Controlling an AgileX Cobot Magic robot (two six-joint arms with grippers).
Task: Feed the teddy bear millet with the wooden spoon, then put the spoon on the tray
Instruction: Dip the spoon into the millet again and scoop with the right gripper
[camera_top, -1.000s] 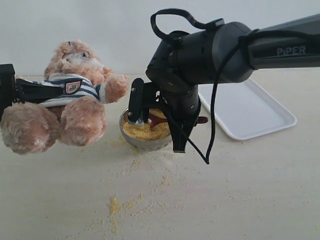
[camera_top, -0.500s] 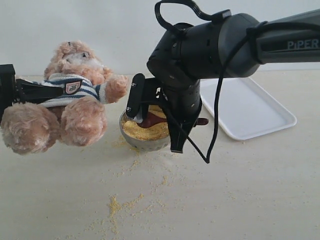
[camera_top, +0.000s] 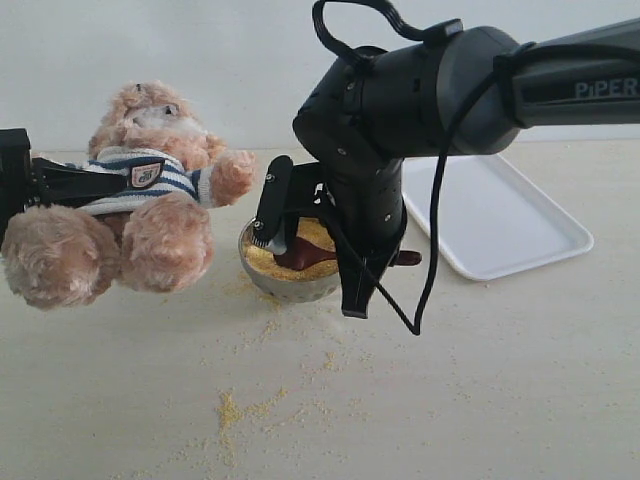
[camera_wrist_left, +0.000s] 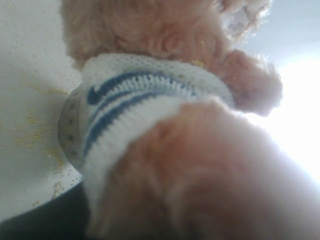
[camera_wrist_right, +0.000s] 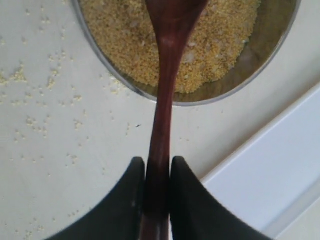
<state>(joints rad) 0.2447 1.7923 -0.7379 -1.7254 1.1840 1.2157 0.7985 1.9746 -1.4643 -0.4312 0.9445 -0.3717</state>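
The teddy bear (camera_top: 150, 190) leans back at the left, its pink fur and striped shirt filling much of the left wrist view (camera_wrist_left: 150, 95). My left gripper (camera_top: 110, 180) is shut on its torso; one black finger crosses the shirt. My right gripper (camera_top: 358, 278) hangs over the metal bowl's right side, shut on the handle of the wooden spoon (camera_top: 300, 252). From the right wrist, both fingers (camera_wrist_right: 135, 185) of the gripper (camera_wrist_right: 158, 162) press the dark handle of the spoon (camera_wrist_right: 167, 75). Its oval end lies in the millet (camera_wrist_right: 220, 45), a yellow heap (camera_top: 262, 262). The white tray (camera_top: 500, 225) sits empty at the back right.
The metal bowl (camera_top: 290, 288) stands between the bear and the tray, its rim (camera_wrist_right: 270, 55) close to a corner of the tray (camera_wrist_right: 280, 165). Loose millet (camera_top: 235, 410) is scattered over the table in front of the bowl. The right arm's cable loops down beside the bowl.
The right gripper has shifted slightly at about the same height. The bear and the left gripper have not moved.
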